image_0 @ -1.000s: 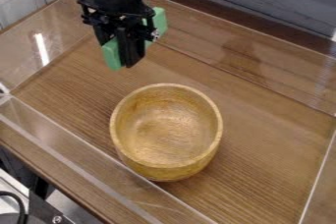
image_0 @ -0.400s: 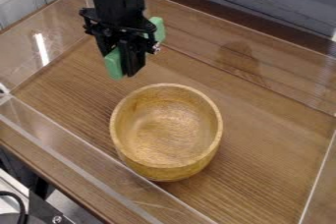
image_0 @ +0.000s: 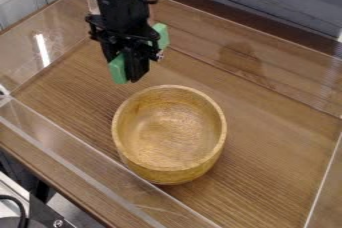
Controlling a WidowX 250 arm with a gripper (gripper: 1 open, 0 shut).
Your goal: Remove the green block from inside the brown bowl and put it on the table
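Gripper (image_0: 132,60) clamped on block (image_0: 120,68), pointing straight down. Black fingers pinching block across its middle; green visible on both sides of the fingers, lower-left end and upper-right end sticking out. Block tilted, running diagonally from lower left to upper right in view.

Block out of bowl (image_0: 170,133), up and left of bowl's far rim. Low over surface (image_0: 267,92); contact with surface not resolvable from this angle.

Bowl upright, sitting on surface, nothing inside, grain visible on inner floor. Bowl apart from gripper and block, no contact.

Surface: brown wood grain with dark streaks, glare patch at left. Clear acrylic wall (image_0: 80,162) along edge nearest to camera, in front of bowl; another clear wall at left, past gripper. Grey plank backdrop (image_0: 267,2) behind bowl, past far edge of surface.

Arm coming down from top of view, well behind bowl, black throughout.
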